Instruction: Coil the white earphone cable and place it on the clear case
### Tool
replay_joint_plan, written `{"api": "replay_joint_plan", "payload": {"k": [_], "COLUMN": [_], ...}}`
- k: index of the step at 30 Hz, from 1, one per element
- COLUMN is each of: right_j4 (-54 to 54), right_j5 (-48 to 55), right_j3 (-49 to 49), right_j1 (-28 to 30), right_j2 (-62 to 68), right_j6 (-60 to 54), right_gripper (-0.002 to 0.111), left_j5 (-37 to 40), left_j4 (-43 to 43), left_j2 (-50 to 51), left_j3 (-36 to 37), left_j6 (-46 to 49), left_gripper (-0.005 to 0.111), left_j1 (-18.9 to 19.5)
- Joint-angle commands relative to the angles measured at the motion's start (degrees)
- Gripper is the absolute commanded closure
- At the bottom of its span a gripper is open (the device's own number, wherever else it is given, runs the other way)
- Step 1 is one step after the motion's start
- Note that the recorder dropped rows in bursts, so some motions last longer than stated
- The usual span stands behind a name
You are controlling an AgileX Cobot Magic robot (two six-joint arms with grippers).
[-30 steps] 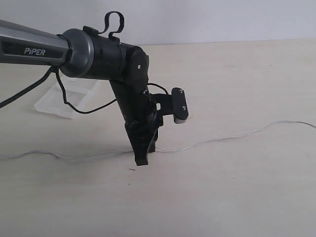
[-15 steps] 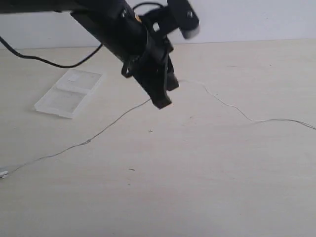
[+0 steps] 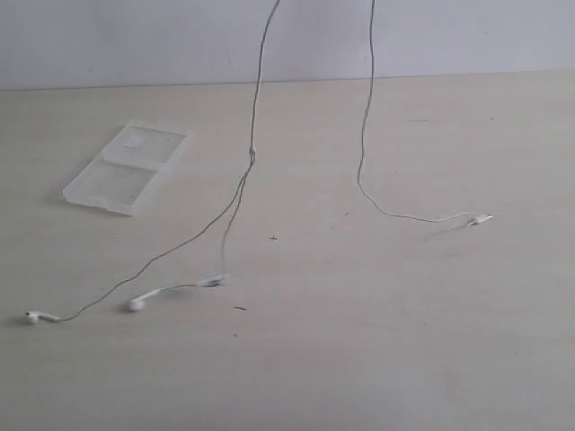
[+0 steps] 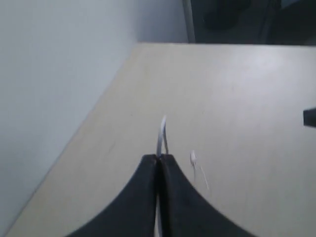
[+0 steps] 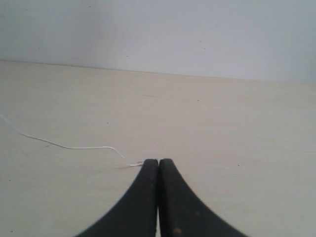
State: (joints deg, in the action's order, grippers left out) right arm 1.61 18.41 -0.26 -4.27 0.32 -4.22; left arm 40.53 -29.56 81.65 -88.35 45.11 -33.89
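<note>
The white earphone cable (image 3: 254, 153) hangs in two strands from above the top edge of the exterior view. Its two earbuds (image 3: 34, 316) (image 3: 135, 304) and inline remote (image 3: 213, 281) lie on the table at the front left, and its plug end (image 3: 479, 219) lies at the right. My left gripper (image 4: 159, 157) is shut on the cable, which sticks out beyond the closed jaws (image 4: 161, 132). My right gripper (image 5: 158, 160) is shut with nothing visibly in it; a stretch of cable (image 5: 69, 147) lies on the table beyond its tips. The clear case (image 3: 126, 167) rests flat at the back left. Neither gripper shows in the exterior view.
A pale wall runs along the table's back edge (image 3: 449, 76). In the left wrist view a small white end piece of the cable (image 4: 193, 157) lies on the tabletop, and a dark area lies past the table's far end (image 4: 237, 19).
The left arm has risen out of the exterior view, lifting the cable's middle. The cable's ends were dragged inward; earbuds, remote and plug are now in sight on the table.
</note>
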Motion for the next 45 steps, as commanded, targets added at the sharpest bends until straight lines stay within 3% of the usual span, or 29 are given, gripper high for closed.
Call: {"api": "replay_joint_plan", "payload": {"k": [1,16,45], "right_j4": [0.0,0.0,0.4], "right_j5": [-0.5,-0.5,-3.4], "right_j3": [0.3,0.3,0.3], "right_j1": [0.3,0.3,0.3], "right_j2": [-0.3,-0.3,-0.3], "right_j6": [-0.1,-0.1,0.0], "right_gripper": [0.108,0.108,0.108], "left_j5": [-0.4,0.0,0.5], "left_j4": [-0.7,-1.3,-1.1], "left_j2": [-3.3,-4.2,-4.3], "left_j3": [-3.4,-17.8,-19.1], "left_j6": [-3.4,-11.2,-15.6], "left_gripper": [0.107,0.107,0.107], "left_j1": [0.2,0.2,0.2]}}
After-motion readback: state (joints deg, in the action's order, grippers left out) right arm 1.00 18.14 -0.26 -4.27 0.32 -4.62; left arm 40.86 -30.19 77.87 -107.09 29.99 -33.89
